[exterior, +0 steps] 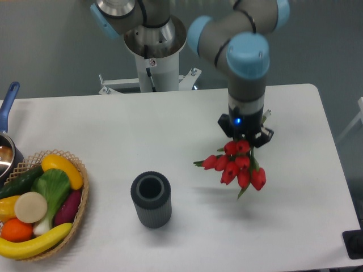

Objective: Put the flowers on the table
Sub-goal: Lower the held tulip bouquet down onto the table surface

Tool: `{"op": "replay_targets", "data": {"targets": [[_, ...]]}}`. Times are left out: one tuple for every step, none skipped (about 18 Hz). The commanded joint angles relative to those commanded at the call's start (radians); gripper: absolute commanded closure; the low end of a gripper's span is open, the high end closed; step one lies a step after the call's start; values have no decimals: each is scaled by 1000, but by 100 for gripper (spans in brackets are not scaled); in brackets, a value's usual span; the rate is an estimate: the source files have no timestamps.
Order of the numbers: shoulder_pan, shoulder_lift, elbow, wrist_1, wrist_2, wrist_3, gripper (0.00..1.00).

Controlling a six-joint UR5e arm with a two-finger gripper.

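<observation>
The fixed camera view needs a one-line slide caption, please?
Claw holding red tulips low over the white table.

The arm points straight down, its gripper [245,137] jaws seemingly clamped, largely hidden.

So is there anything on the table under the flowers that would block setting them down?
Nothing visible. The gripper holds the flowers over bare table. The dark ribbed cup stands well off to one side, and the basket sits at the left edge.
</observation>
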Motion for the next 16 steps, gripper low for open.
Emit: {"op": "replay_targets", "data": {"targets": [[-5,-17,2,2,14,0,70],[-14,-29,3,2,23,0,70],[-15,-37,5,3,32,2,70],[-17,-45,11,2,37,2,70],[-17,-51,12,2,39,0,68],[-17,-55,14,5,39,0,66],[-17,-63,20,5,37,2,63],[-17,-69,21,5,37,2,56],[-17,-75,21,6,37,2,44],[-17,-80,29,14,37,2,32],[-17,-83,31,32,35,2,20],[-17,-81,29,49,37,2,11],[-17,-77,29,61,35,2,2],[-17,-72,32,66,32,2,0],[-17,-69,34,72,31,0,0],[-17,-60,38,84,29,0,0]]}}
